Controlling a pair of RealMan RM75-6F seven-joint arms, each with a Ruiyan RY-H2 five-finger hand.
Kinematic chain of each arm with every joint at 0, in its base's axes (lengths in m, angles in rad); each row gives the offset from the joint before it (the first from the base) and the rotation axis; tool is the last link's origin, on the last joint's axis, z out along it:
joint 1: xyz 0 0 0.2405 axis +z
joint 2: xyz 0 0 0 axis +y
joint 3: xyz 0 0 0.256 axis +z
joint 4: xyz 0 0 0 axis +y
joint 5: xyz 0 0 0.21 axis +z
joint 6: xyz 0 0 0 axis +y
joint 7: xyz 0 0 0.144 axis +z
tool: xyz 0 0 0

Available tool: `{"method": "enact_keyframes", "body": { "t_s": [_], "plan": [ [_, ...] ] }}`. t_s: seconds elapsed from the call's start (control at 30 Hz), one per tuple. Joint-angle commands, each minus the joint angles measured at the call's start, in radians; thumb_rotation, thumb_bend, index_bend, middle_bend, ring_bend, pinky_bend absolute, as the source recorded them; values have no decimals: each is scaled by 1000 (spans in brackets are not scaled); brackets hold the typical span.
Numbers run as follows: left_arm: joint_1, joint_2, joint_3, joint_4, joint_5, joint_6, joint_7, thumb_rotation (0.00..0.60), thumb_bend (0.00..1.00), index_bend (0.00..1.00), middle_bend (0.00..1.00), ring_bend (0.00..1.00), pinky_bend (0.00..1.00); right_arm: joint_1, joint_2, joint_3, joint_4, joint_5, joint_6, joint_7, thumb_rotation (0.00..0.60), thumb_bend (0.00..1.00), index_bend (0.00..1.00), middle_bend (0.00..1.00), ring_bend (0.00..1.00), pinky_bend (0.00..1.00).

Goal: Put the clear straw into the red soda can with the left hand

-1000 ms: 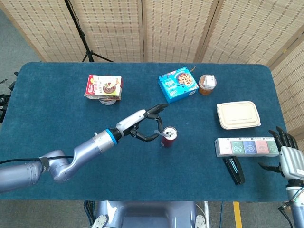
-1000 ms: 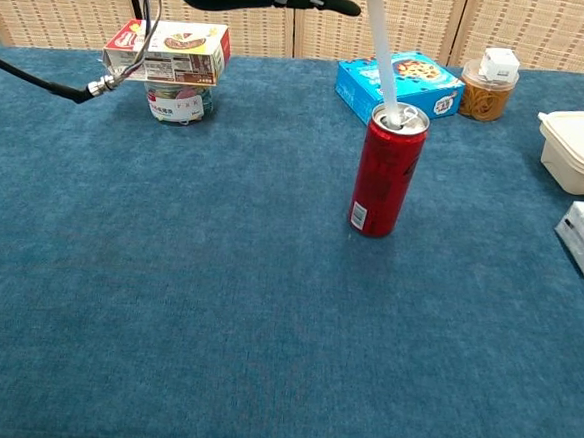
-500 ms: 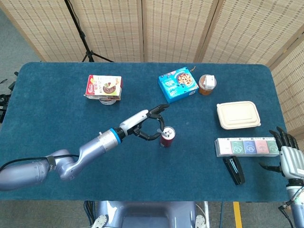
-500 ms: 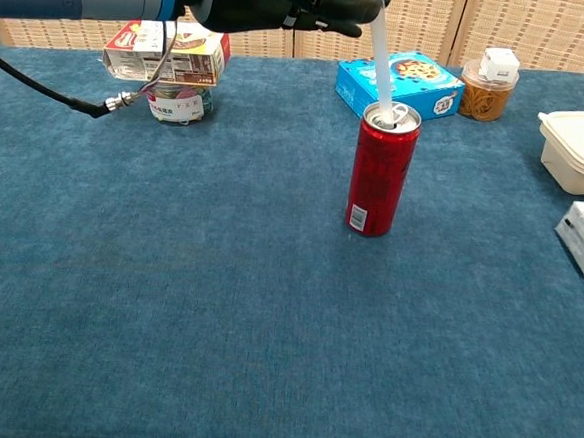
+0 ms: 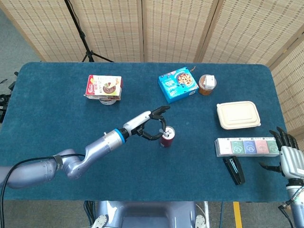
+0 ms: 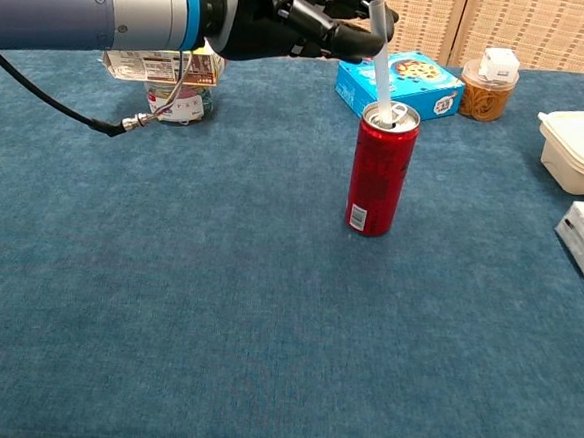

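Observation:
The red soda can [image 6: 381,168] stands upright near the middle of the blue table, also seen as the can [image 5: 166,137] from the head view. A clear straw [image 6: 380,63] rises tilted from the can's opening, its lower end inside. My left hand [image 6: 306,20] pinches the straw's top just left of and above the can; in the head view the left hand [image 5: 152,126] arches over the can's left side. My right hand [image 5: 287,154] rests at the table's right edge, fingers spread, holding nothing.
A blue cookie box [image 6: 400,84] and a lidded cup [image 6: 486,84] stand behind the can. A red-and-white box on a jar [image 6: 172,70] is back left. A beige lidded container [image 5: 238,115], a row of tea packets [image 5: 246,147] and a black stapler-like object [image 5: 234,170] lie right.
The left hand has moved lower and closer to the can, and the straw has slid deeper into the opening. The right hand has not moved.

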Motion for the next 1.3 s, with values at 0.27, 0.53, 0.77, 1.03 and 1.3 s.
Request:
{"method": "enact_keyframes", "body": {
  "t_s": [0.27,0.53,0.77,1.03,1.3],
  "plan": [
    [-1,-32,-2,24,-18,-12,39,600,413,614,0,0,35,0,3,1,-2,1,-2,3,600,0,104,0,0,0],
    [4,-61,-9,42,-38,-10,68,600,413,552,0,0,35,-1,5,1,-2,2,-1,5,600,0,104,0,0,0],
    [14,-55,-22,29,-41,0,81,600,411,319,0,0,24,-2,7,1,-5,1,0,4,600,0,104,0,0,0],
    [61,-6,-49,-25,13,70,27,600,395,96,0,0,0,-5,11,-1,-13,-8,8,8,600,0,104,0,0,0],
    [122,138,-47,-118,83,162,93,600,272,0,0,0,0,-11,16,-4,-23,-24,25,10,600,0,104,0,0,0]
  ]
}}
